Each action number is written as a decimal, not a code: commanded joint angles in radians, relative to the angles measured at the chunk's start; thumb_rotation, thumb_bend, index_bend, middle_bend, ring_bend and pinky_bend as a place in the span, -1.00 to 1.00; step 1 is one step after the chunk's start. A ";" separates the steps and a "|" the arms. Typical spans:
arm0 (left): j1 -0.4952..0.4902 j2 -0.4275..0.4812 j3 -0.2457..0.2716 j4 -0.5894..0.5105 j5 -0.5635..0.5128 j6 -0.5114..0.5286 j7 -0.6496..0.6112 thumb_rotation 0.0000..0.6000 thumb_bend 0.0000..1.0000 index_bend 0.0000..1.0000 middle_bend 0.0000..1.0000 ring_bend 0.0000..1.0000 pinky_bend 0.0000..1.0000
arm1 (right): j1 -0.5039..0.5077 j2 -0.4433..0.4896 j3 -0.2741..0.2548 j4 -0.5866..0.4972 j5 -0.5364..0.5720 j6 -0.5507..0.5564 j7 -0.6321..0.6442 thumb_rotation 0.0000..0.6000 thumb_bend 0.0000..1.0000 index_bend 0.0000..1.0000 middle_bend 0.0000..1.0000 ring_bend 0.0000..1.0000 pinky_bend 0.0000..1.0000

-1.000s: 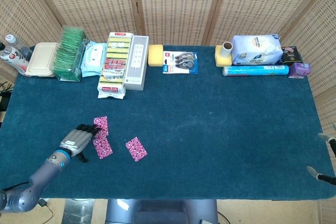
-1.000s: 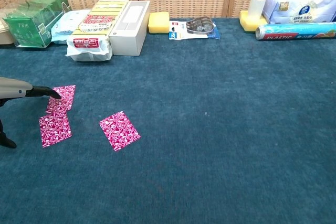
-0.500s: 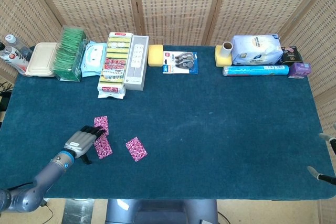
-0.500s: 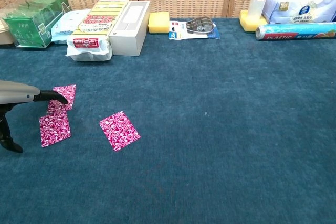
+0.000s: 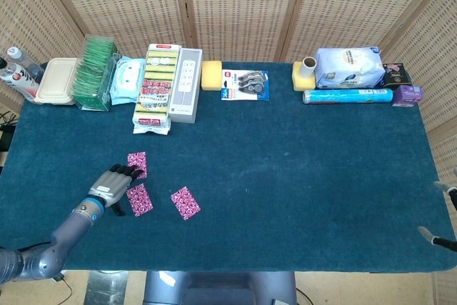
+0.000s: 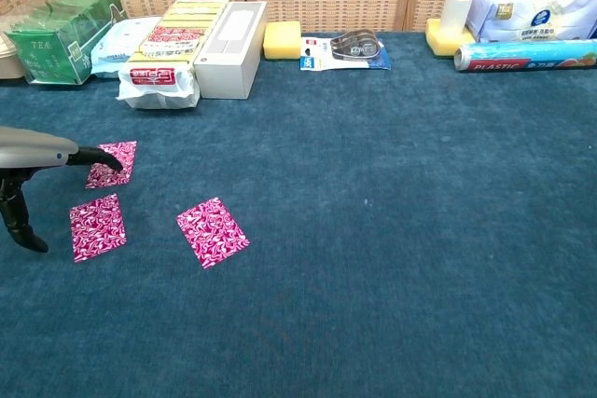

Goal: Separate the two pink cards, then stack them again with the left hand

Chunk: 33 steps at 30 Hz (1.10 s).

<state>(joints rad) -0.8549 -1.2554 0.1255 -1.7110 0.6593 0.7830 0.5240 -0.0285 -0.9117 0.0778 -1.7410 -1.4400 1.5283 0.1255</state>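
Three pink patterned cards lie flat on the blue cloth at the front left. My left hand [image 5: 108,188] reaches over from the left, and its outstretched fingertips [image 6: 110,162] press on the far card [image 5: 137,162] [image 6: 114,163]. The near card [image 5: 139,199] [image 6: 97,226] lies just right of the hand, apart from the far one with a strip of cloth between them. A third card [image 5: 185,203] [image 6: 213,231] lies alone further right. Nothing is gripped by the left hand. Only a few fingers of my right hand [image 5: 437,237] show at the table's right edge, spread and holding nothing.
Along the back edge stand a green tea box [image 5: 96,73], a wipes pack [image 5: 127,81], sponges [image 5: 156,88], a white box [image 5: 184,84], a yellow sponge [image 5: 211,75], tape [image 5: 245,84], a roll [image 5: 308,69] and a foil tube [image 5: 347,96].
The far card has slid away from the near one under my left fingertips, so they no longer overlap. The third card and right hand have stayed put.
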 commanded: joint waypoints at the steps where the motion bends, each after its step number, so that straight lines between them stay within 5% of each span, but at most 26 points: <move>1: -0.003 0.005 -0.009 0.001 0.003 0.014 -0.005 1.00 -0.77 -1.00 -1.00 -1.00 -1.00 | 0.000 0.000 0.001 -0.001 0.000 0.001 0.001 1.00 -1.00 -0.59 -0.95 -1.00 -1.00; 5: 0.020 0.021 -0.018 -0.015 0.084 0.030 -0.044 1.00 -0.76 -1.00 -1.00 -1.00 -1.00 | 0.000 0.000 0.001 -0.002 0.001 0.001 0.002 1.00 -1.00 -0.59 -0.95 -1.00 -1.00; 9: 0.078 0.031 -0.013 -0.003 0.286 0.051 -0.139 1.00 -0.73 -1.00 -1.00 -1.00 -1.00 | 0.000 0.000 0.000 0.000 -0.001 0.000 0.005 1.00 -1.00 -0.59 -0.95 -1.00 -1.00; 19: 0.203 -0.040 0.056 0.262 0.822 0.200 -0.480 1.00 -0.63 -0.63 -1.00 -1.00 -1.00 | 0.000 -0.001 -0.002 -0.003 -0.007 0.001 0.002 1.00 -1.00 -0.59 -0.95 -1.00 -1.00; 33: 0.242 -0.127 0.091 0.445 0.964 0.224 -0.560 1.00 -0.59 -0.46 -1.00 -1.00 -1.00 | 0.000 -0.003 -0.002 -0.006 -0.007 0.002 0.001 1.00 -1.00 -0.59 -0.95 -1.00 -1.00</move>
<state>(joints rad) -0.6142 -1.3798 0.2157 -1.2685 1.6198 1.0069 -0.0377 -0.0283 -0.9145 0.0756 -1.7465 -1.4466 1.5301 0.1260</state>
